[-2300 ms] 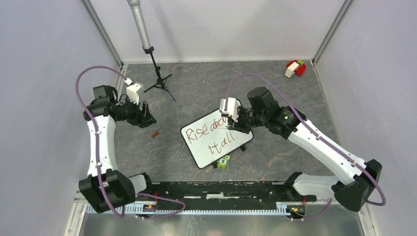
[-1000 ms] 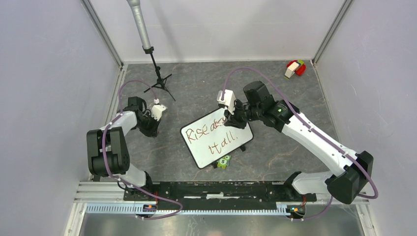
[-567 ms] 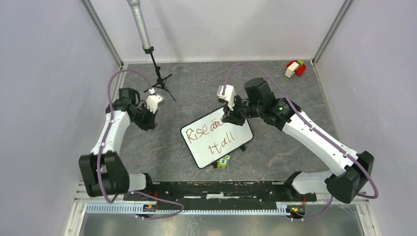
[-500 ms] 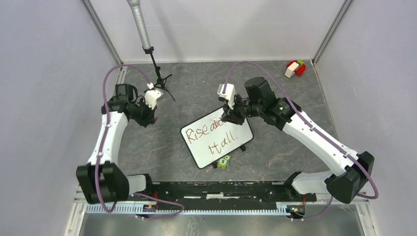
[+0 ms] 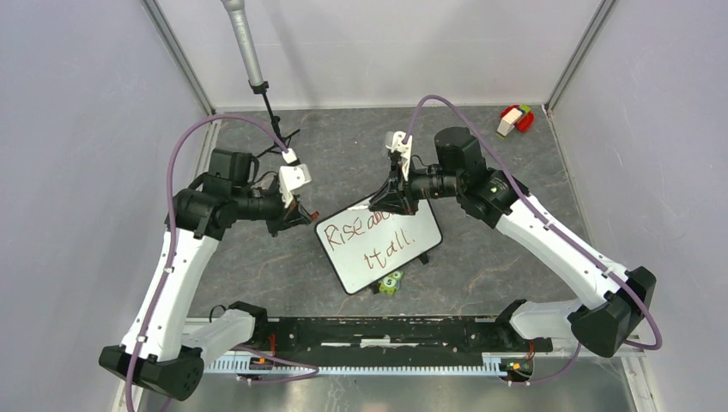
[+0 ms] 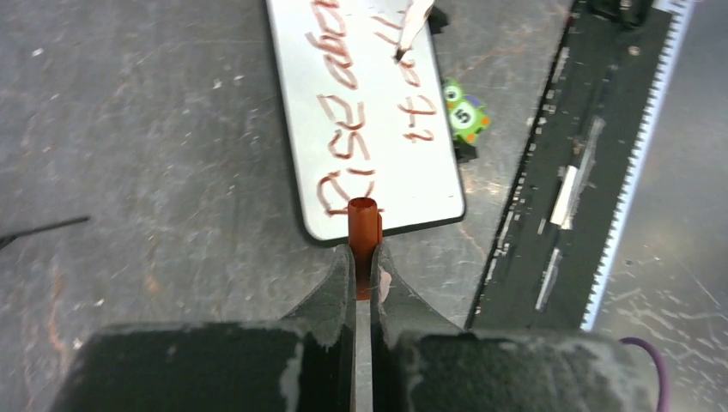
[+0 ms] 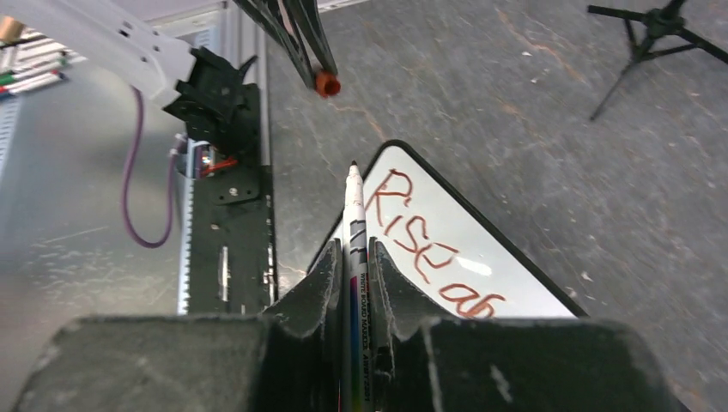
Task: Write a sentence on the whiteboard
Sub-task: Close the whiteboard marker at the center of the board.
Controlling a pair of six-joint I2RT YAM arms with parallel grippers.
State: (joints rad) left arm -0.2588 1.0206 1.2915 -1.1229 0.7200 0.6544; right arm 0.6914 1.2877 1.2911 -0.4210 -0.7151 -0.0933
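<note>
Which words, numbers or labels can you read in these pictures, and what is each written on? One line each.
"RISE abo": the sentence, top line on the whiteboard; the second word's end is hidden in every view.
"it all.": lower line, same board.
"5": on the small green block at the whiteboard's near edge.
Print on the marker pen barrel: too small to read.

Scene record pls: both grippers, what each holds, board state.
left gripper: shut on cap
right gripper: shut on marker, uncapped
whiteboard: flat on table, askew
sentence: two reddish-brown lines, top line partly behind right gripper
green toy: at whiteboard's near edge
</note>
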